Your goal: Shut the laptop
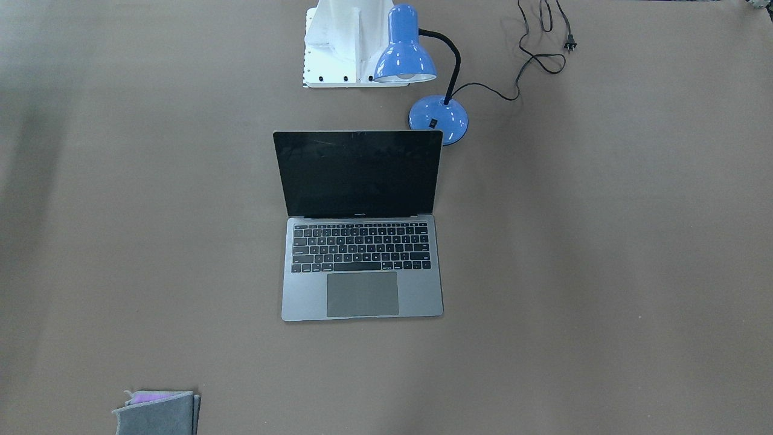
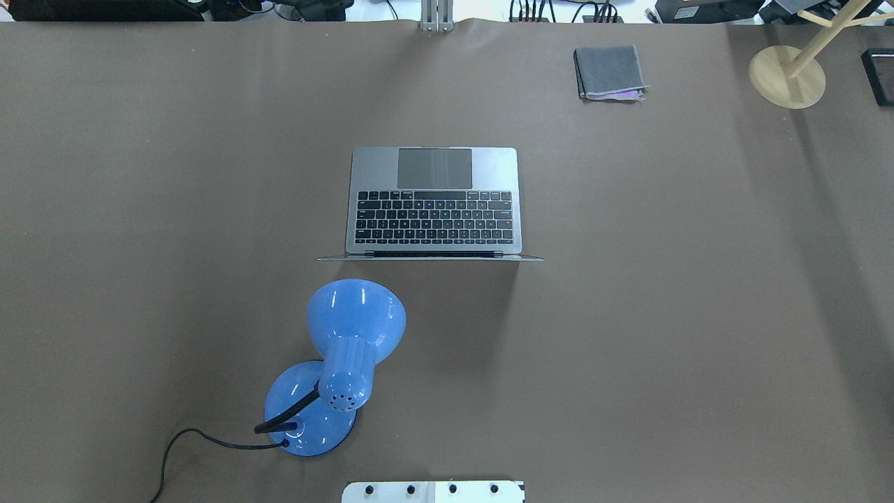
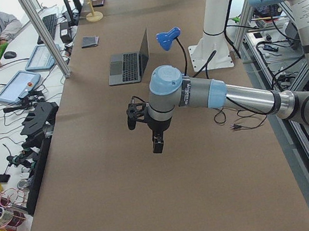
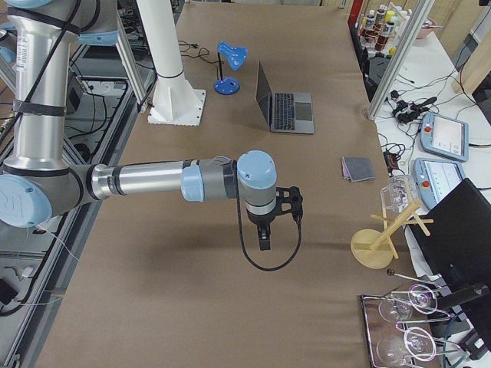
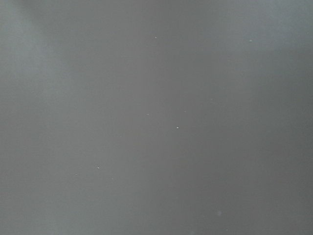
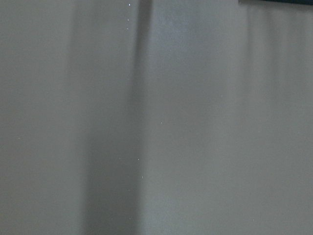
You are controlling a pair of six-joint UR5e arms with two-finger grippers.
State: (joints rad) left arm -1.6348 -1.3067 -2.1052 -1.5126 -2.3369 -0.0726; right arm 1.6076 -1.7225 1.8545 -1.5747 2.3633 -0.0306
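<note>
laptop point(image 1: 360, 226): space-grey shell, black screen, black keys | lamp point(image 1: 406, 57): glossy blue, black neck and cord | bench point(image 1: 604, 272): plain brown | pouch point(image 1: 158, 414): grey, purple inside | stand point(image 2: 787, 77): pale wood | robot base point(image 1: 338, 42): white

overhead and front views look down from opposite sides, both showing the laptop point(image 2: 433, 202).

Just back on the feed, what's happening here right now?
Nothing is handling the laptop yet: it sits open in the middle of the table, screen dark. The left gripper and the right gripper hang over bare tabletop toward opposite ends, clear of it; open or shut cannot be told. A blue desk lamp stands behind the lid on the robot's side; a grey felt pouch lies near the far edge.
</note>
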